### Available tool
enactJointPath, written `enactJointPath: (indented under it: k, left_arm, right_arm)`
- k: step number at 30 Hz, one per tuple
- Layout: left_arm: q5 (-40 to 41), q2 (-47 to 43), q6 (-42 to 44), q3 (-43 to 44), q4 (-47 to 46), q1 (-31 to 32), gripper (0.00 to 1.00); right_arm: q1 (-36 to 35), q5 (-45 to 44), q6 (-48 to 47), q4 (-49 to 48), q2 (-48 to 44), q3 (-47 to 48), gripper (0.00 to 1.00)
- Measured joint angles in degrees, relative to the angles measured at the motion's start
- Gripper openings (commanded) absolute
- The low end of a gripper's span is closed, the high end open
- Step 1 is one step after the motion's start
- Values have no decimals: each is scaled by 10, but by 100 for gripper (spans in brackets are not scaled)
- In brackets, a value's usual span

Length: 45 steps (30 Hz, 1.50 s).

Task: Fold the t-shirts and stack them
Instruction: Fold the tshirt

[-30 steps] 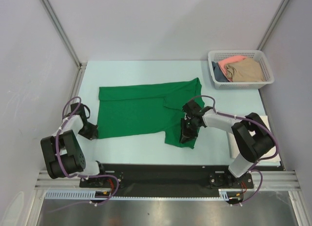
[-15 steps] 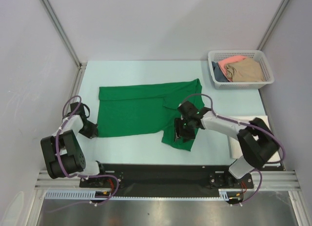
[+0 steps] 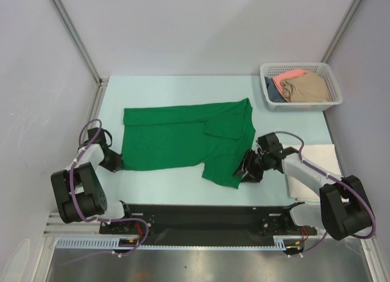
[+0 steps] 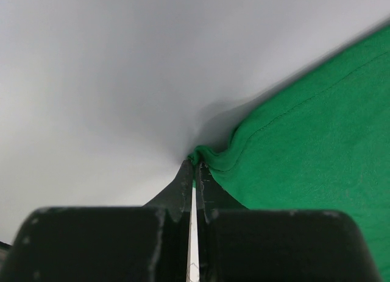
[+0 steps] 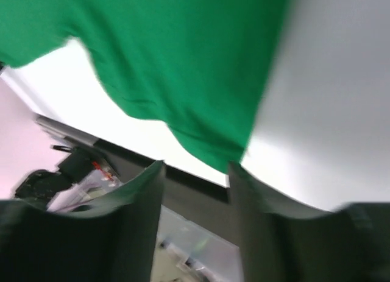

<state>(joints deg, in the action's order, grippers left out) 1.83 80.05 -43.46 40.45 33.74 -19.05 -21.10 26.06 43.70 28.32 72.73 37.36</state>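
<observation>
A bright green t-shirt [image 3: 177, 139] lies spread across the table, its right part folded over. At the shirt's near left corner my left gripper [image 3: 114, 165] is shut on the hem; the left wrist view shows the jaws [image 4: 196, 163] pinching a fold of green cloth [image 4: 317, 148]. My right gripper [image 3: 245, 171] is open just off the shirt's near right edge. In the right wrist view its fingers [image 5: 195, 166] stand apart with nothing between them, below the green cloth [image 5: 183, 63]. A folded cream-white t-shirt [image 3: 320, 157] lies at the right, partly under the right arm.
A white mesh basket [image 3: 295, 65] stands at the back right, holding a salmon-pink shirt [image 3: 287, 77], a tan one [image 3: 308, 87] and a dark blue one [image 3: 272, 93]. The black rail [image 3: 201, 215] runs along the near edge.
My right gripper has left the green shirt's near right part and swung right, off its edge, with its jaws now apart. The left gripper has stayed put.
</observation>
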Motion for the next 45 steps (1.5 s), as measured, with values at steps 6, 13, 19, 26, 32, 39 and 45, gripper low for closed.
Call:
enactJointPath:
  k: [6,13,19,26,32,39,45]
  left_arm:
    - [-5,-4,0,-5,-2,0,0]
    - [-6,-8,0,-7,-2,0,0]
    - [-6,-15,0,-14,-2,0,1]
    - [-6,-18,0,-15,-2,0,0]
    - [-6,-18,0,-15,-2,0,0]
    - [-6,-19,0,-19,-3,0,0]
    - [-6,-21,0,-21,-5,0,0]
  right_arm:
    - [40,54,78,-26,-51,-111,64]
    - [60,90,192,-119,-108,-205,50]
    - [61,94,290,-191,-115,-249,53]
    - [62,83,336,-242,-93,-253,50]
    - [57,65,358,-207,-137,-254,49]
    - [52,51,395,-200,-172,-278,45]
    - [43,35,403,-189,-147,-263,43]
